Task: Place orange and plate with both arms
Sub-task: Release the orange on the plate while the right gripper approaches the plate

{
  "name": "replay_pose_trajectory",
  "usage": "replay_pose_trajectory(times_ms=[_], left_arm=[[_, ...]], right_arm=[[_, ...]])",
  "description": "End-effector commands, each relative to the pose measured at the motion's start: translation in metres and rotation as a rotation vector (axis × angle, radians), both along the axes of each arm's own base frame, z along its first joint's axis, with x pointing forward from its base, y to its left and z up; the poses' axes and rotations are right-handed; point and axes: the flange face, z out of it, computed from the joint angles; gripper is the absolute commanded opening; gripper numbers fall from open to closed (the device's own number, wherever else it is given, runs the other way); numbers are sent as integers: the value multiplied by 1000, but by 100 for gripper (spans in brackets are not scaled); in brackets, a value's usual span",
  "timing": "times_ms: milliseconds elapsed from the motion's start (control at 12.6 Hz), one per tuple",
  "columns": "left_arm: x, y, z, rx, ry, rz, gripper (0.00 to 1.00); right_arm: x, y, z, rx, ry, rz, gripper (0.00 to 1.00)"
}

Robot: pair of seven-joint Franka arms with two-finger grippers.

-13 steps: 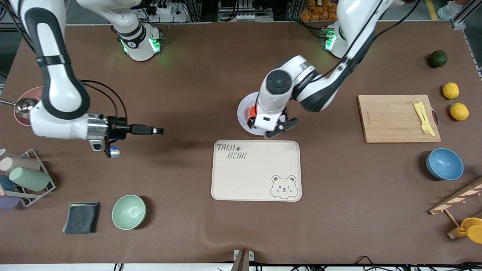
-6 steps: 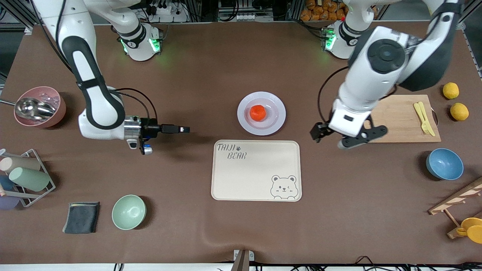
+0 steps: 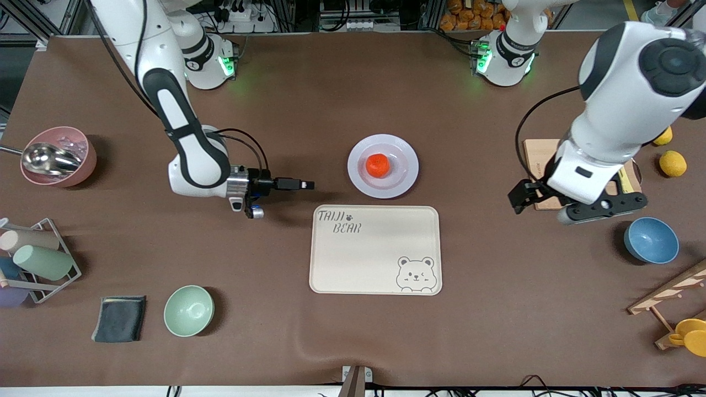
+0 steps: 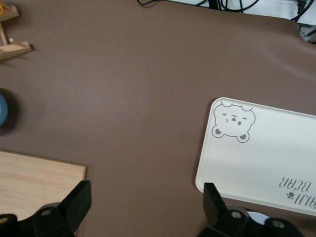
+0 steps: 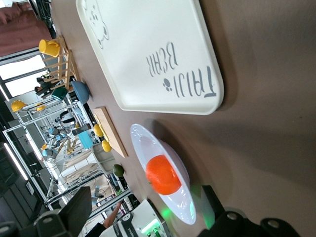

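Observation:
The orange (image 3: 378, 165) lies in the middle of the pale plate (image 3: 405, 179), just farther from the front camera than the cream tray. My right gripper (image 3: 306, 184) hangs low over the table beside the plate, on the side toward the right arm's end, pointing at it. Its fingers are open, and in the right wrist view the orange (image 5: 163, 174) and plate (image 5: 148, 143) sit ahead of the right gripper (image 5: 145, 205). My left gripper (image 3: 543, 208) is open and empty over the table by the cutting board's edge. The left wrist view shows bare mat in front of the left gripper (image 4: 145, 207).
A cream bear tray (image 3: 375, 251) lies mid-table. The left arm partly covers a wooden cutting board (image 3: 538, 165); a blue bowl (image 3: 651, 240) and a lemon (image 3: 673, 163) sit nearby. A mint bowl (image 3: 188, 310), grey cloth (image 3: 119, 318), cup rack (image 3: 38, 259) and pink bowl (image 3: 58, 156) stand at the right arm's end.
The left arm has lifted away from the plate and swung toward its own end of the table, uncovering the orange on the plate. The right gripper has travelled toward the plate.

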Motion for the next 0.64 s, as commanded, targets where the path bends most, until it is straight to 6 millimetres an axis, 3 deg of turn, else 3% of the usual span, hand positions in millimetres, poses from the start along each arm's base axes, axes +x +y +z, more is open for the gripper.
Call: replay_pose_trajectory(times_ms=[0,159,319,558], left_arm=[[-7,11,22,25,30,-2,100],[-10,18,26,35,59,8,100],[-18,28,45,48,37,16,100],[-23,34,54,57,34,15,100]], right_arm=[[-10,17,-12,14,0,-13,94],[-21,31,-23,6,-13,-8,88],[-24,36,-30,4,-30,6,86],[-39,66,-32,10,-51,8,85]])
